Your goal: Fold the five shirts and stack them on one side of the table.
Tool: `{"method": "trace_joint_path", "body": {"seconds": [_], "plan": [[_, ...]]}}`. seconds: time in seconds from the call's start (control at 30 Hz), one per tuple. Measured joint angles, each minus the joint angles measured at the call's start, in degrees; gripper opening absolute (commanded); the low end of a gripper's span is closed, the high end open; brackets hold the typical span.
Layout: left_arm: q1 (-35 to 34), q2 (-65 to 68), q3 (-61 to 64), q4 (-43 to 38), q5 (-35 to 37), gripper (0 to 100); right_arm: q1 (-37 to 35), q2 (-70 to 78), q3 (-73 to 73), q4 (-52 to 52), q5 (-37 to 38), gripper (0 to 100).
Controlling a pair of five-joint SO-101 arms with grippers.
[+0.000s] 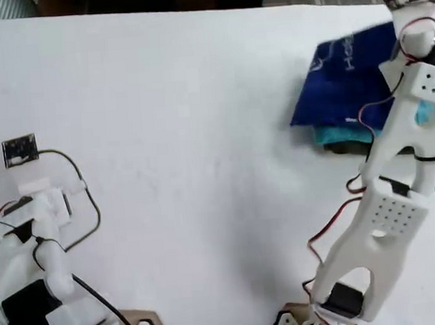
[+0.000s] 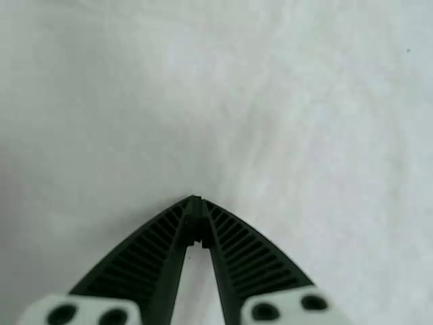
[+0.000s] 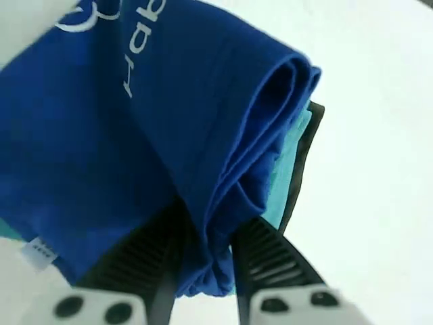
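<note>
A: Okay, nearest first. Left gripper (image 2: 195,206)?
B: Tips pressed together, nothing between them, over the bare white table (image 1: 185,135) at the near left. Well apart from any shirt.
A: Right gripper (image 3: 206,233)?
B: Clamped on the blue shirt (image 3: 101,128), biting the rolled, folded edge at its near corner. The right arm is the one on the job.
A: Which way does the shirt lie from it?
B: Straight ahead of the jaws, with the fold running lengthwise away from them. From above it sits at the far right of the table, a bit skewed.
A: Material?
B: Looks like soft knit, limp. Several layers thick at the fold, which is rounded, not creased flat.
A: Under it?
B: Teal shirt (image 3: 287,172) directly below and touching, then a dark shirt (image 3: 310,139) at the bottom, with the edges of both peeking out. My guess is a sideways pull would slide the blue one off those two.
</note>
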Motion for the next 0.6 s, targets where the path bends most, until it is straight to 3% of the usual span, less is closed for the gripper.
{"method": "trace_joint_path", "body": {"seconds": [0.3, 0.6], "plan": [[0.00, 0.00, 0.00, 0.00, 0.00, 3, 4.04, 7.65, 0.00, -13.36, 0.26, 1.9], [0.00, 0.00, 0.00, 0.00, 0.00, 3, 4.22, 9.14, 0.00, -16.44, 7.30, 2.2]]}}
